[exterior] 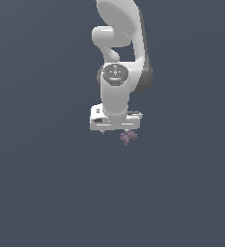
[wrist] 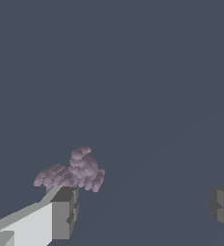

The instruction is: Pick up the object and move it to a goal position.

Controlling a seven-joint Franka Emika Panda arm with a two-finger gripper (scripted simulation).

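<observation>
No readable text, label, brand, number or sign appeared in either view. The round dark cap (exterior: 115,74) on the Panda arm's wrist joint carried a few small coloured specks, too small to read as characters. The white gripper body (exterior: 115,120) showed dark patches but no legible marking.
</observation>
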